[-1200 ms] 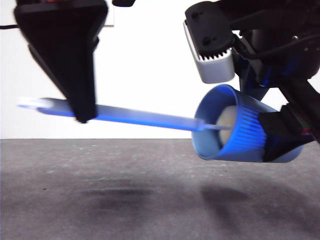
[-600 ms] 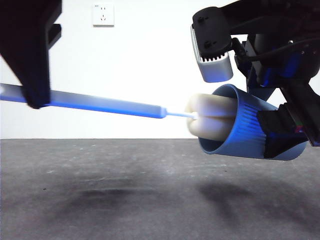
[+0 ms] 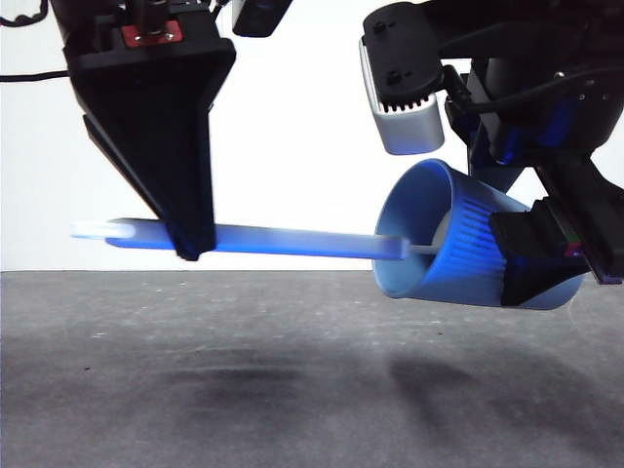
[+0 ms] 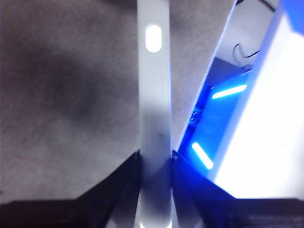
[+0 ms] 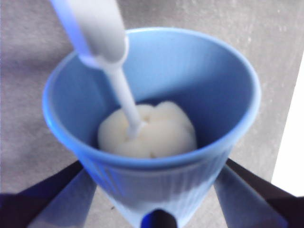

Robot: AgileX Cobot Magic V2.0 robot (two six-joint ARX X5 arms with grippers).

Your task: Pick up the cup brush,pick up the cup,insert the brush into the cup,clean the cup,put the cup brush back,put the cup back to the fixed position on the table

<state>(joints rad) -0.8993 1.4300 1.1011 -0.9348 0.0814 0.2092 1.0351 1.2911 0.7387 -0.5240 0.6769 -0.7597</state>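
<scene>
Left gripper [image 3: 192,252] clamps slim grey cup brush [image 3: 292,240] handle | right gripper [image 5: 156,216] grips ribbed light-blue plastic cup [image 3: 458,244] sideways, mouth facing brush | cream sponge head [image 5: 149,129] deep between right jaws for scrubbing

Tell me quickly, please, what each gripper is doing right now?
Left gripper: shut on the cup brush handle.
Right gripper: shut on the cup, held tipped on its side above the table.

Cup [image 3: 468,244] mouth blocked: brush [image 3: 292,240] runs in, sponge head filling the bottom. Both held above the surface [image 3: 292,390]; open gap beneath them, bare grey.
</scene>
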